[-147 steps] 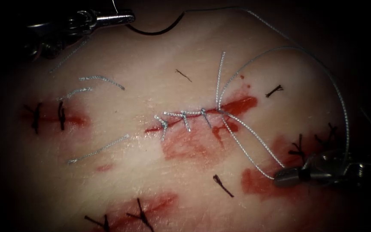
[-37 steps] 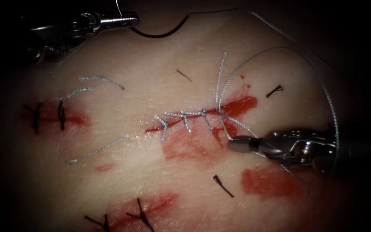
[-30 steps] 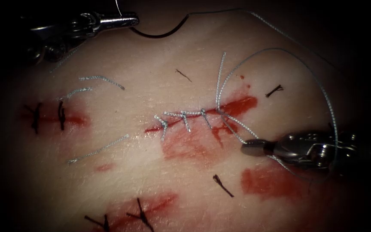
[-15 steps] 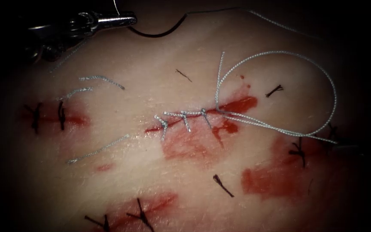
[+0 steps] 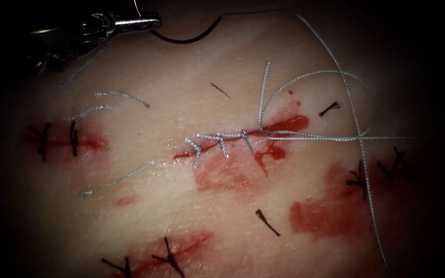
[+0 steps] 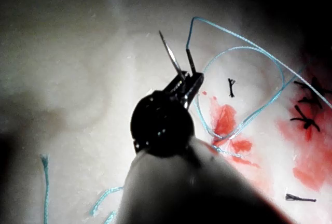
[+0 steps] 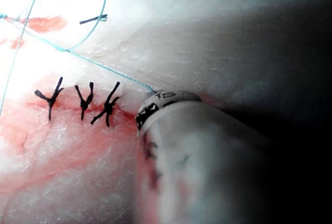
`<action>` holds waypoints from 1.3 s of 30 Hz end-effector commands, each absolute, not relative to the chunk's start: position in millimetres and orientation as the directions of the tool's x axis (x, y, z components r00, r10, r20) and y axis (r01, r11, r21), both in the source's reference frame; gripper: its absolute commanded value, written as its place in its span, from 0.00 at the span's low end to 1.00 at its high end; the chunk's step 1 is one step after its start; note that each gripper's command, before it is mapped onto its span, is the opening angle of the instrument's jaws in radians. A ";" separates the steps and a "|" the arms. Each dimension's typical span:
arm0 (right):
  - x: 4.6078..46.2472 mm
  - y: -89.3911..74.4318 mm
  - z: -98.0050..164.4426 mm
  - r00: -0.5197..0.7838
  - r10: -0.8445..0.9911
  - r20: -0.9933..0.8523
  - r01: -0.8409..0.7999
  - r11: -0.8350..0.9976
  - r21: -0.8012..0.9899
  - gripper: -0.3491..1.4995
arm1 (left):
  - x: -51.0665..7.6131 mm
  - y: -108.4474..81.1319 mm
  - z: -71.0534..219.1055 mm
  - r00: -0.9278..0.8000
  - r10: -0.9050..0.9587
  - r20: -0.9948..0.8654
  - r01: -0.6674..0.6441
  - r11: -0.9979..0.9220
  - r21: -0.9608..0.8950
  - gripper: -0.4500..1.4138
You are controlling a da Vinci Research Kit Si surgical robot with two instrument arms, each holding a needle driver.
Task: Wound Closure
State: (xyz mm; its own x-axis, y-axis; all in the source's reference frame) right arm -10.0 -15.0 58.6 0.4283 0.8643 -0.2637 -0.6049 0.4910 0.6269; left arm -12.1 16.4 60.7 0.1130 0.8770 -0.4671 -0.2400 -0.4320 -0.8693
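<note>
- The left gripper (image 5: 150, 21) is seen at the upper left of the endoscope view, well to the left of the cut (image 5: 243, 136); it is closed on the needle (image 5: 184, 37), held partway along its curve.
- The needle is kept clear of the tissue (image 5: 181, 92): its dark arc hangs just beside the gripper, with the thread (image 5: 336, 56) trailing from its far end. In the left wrist view the two ends of the needle (image 6: 174, 60) are seen rising from the closed left gripper (image 6: 185, 86).
- The needle is judged stiff, thin and slippery, best taken on the body of its curve, away from the point.
- The thread is judged light and limp, easily snagged; a loop (image 5: 372, 103) lies right of the cut, and one strand runs taut to the right.
- In the right wrist view that thread (image 7: 111, 73) is seen leading to the right tool (image 7: 166, 105); whether it is held cannot be told.
- Compared with half a second ago, the loop has shrunk, and a strand now crosses it diagonally toward the lower right.
</note>
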 end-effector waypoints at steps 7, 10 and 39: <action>-6.5 -16.4 58.3 0.428 0.865 -0.263 -0.563 0.483 0.671 0.00 | -12.6 16.3 61.3 0.114 0.877 -0.467 -0.241 -0.432 -0.869 0.00; -5.8 -16.9 57.9 0.435 0.862 -0.261 -0.548 0.483 0.682 0.00 | -12.6 16.3 61.3 0.114 0.877 -0.467 -0.241 -0.432 -0.869 0.00; 8.5 -11.8 58.1 0.223 0.778 -0.588 -0.459 0.616 0.640 0.14 | -12.4 16.6 60.8 0.110 0.875 -0.472 -0.240 -0.437 -0.867 0.00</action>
State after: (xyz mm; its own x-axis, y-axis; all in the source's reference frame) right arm 7.5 -11.1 56.7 0.2093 0.7809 -0.5885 -0.4611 0.6095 0.6449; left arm -11.8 16.6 60.2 0.1100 0.8751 -0.4713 -0.2395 -0.4368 -0.8671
